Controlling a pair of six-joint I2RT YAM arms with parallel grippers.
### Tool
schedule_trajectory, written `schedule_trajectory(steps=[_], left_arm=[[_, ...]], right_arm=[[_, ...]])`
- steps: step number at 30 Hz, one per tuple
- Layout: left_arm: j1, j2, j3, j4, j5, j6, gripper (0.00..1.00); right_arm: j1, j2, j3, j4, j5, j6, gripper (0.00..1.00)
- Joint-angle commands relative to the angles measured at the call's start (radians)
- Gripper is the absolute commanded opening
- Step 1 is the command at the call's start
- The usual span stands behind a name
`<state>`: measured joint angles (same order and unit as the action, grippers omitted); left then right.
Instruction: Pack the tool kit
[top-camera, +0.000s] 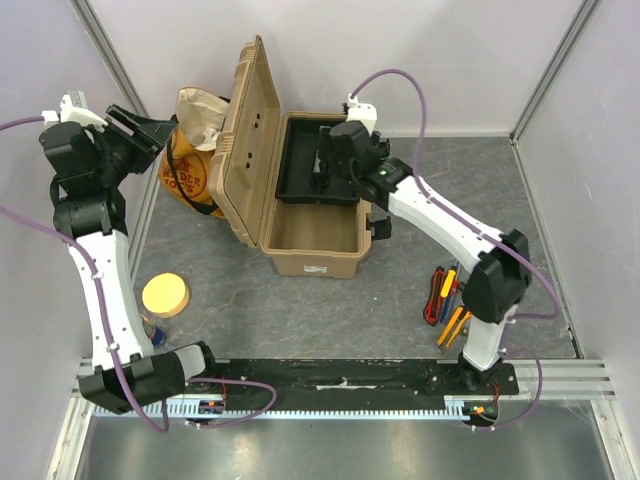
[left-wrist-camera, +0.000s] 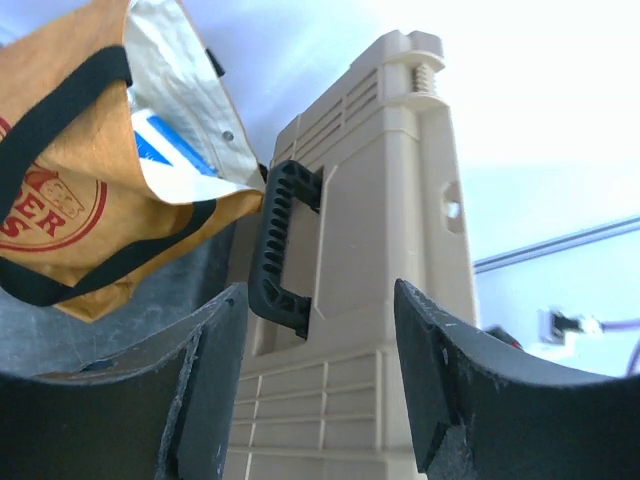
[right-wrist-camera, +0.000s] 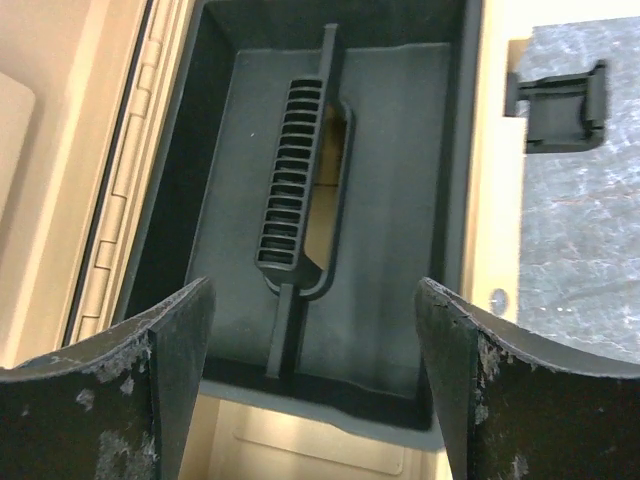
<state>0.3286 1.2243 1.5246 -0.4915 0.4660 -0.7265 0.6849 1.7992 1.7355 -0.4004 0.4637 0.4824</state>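
Note:
The tan ribbed toolbox (top-camera: 315, 240) stands open mid-table, its lid (top-camera: 245, 140) upright on the left. A black inner tray (top-camera: 310, 170) rests in the far half of the box. My right gripper (top-camera: 335, 160) hovers over that tray, open and holding nothing. In the right wrist view the tray's ribbed handle (right-wrist-camera: 300, 190) lies just beyond the open right gripper (right-wrist-camera: 315, 285). My left gripper (top-camera: 150, 130) is open, left of the lid and apart from it. The left wrist view faces the lid's black handle (left-wrist-camera: 283, 245) past the open left gripper (left-wrist-camera: 320, 290). Red, yellow and black-handled hand tools (top-camera: 445, 300) lie at the right front.
An orange-yellow cloth bag (top-camera: 195, 150) with black straps leans behind the lid, close to the left gripper; the bag (left-wrist-camera: 90, 180) fills the left wrist view's left side. A round yellow disc (top-camera: 165, 295) sits front left. A black latch (right-wrist-camera: 565, 105) hangs on the box's outer wall.

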Motion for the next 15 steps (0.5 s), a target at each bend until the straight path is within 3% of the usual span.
schedule_trajectory(steps=[1,9,15], left_arm=[[-0.014,-0.072,0.055,-0.078,0.0,0.136,0.66],[-0.08,-0.126,0.105,-0.03,0.216,0.229,0.66],[-0.109,-0.134,0.091,0.004,0.286,0.231,0.66]], right_arm=[[0.028,0.113,0.125,0.003,0.07,-0.042,0.86],[0.036,0.302,0.283,-0.015,0.092,-0.073,0.78],[0.036,0.382,0.346,-0.034,0.085,-0.071,0.68]])
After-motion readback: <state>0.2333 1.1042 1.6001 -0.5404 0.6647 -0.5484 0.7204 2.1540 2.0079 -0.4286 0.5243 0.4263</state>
